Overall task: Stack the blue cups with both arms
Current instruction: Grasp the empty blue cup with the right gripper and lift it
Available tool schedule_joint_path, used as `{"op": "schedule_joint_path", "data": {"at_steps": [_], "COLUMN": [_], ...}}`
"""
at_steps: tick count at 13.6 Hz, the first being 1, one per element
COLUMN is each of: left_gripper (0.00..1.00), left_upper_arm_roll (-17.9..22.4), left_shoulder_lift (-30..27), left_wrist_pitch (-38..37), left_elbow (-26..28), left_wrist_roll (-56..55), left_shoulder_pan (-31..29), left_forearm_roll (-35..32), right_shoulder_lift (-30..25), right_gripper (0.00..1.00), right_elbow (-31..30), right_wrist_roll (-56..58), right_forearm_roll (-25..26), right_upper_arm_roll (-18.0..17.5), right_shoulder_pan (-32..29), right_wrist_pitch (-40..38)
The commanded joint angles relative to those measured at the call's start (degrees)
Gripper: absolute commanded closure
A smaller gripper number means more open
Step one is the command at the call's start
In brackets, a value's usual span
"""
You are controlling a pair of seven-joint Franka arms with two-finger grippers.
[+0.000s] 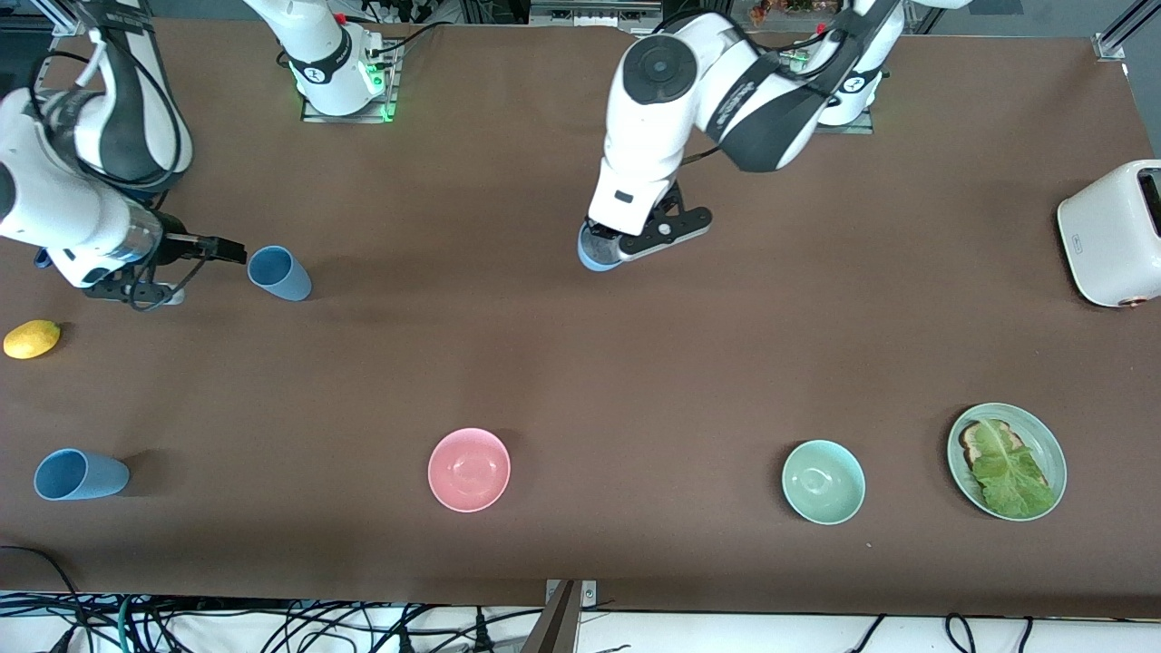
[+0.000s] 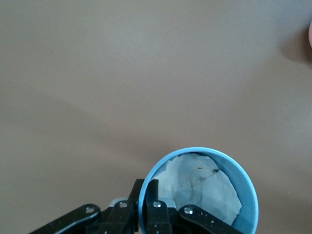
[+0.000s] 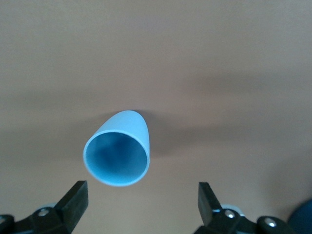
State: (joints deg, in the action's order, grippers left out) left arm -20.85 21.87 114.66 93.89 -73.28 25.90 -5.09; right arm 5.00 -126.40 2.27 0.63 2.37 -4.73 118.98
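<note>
Left tool is clenched on the rim of a sky-blue cup at bench centre, 12 o'clock of the pink bowl. Right tool hangs released at 9 o'clock of the slate cup. A third cup sits untouched. Step, likely: grasping the second cup. Next: close, then bring the cups together.
</note>
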Motion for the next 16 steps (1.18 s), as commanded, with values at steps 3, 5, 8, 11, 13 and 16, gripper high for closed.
{"op": "schedule_joint_path", "data": {"at_steps": [3, 5, 8, 11, 13, 16], "left_gripper": [1.0, 1.0, 1.0, 1.0, 1.0, 1.0], "left_upper_arm_roll": [3.17, 6.5, 9.77, 10.21, 10.3, 10.3], "left_shoulder_lift": [8.62, 10.9, 12.84, 15.04, 16.18, 16.54], "left_wrist_pitch": [5.39, 8.11, 9.61, 12.96, 13.05, 13.93], "left_elbow": [-3.54, -3.63, -3.63, -3.63, -3.63, -3.63], "left_wrist_roll": [-10.64, -13.54, -15.31, -18.91, -21.02, -21.73], "left_shoulder_pan": [6.69, 10.55, 14.7, 16.02, 16.64, 16.64], "left_forearm_roll": [-7.47, -7.57, -7.39, -8.26, -9.84, -10.91], "right_shoulder_lift": [0.62, 1.94, 2.82, 3.7, 3.7, 3.53], "right_gripper": [0.0, 0.0, 0.28, 0.93, 1.0, 1.0], "right_elbow": [-9.12, -10.79, -10.71, -10.71, -10.54, -10.53], "right_wrist_roll": [0.71, 1.33, 2.56, 2.56, 2.56, 2.56], "right_forearm_roll": [0.34, 0.52, 0.69, 0.69, 0.69, 0.69], "right_upper_arm_roll": [-0.17, -0.17, -0.08, -0.08, -0.08, -0.08], "right_shoulder_pan": [0.08, 0.08, 0.08, 0.08, 0.08, 0.08], "right_wrist_pitch": [11.27, 15.83, 18.22, 18.14, 17.78, 17.78]}}
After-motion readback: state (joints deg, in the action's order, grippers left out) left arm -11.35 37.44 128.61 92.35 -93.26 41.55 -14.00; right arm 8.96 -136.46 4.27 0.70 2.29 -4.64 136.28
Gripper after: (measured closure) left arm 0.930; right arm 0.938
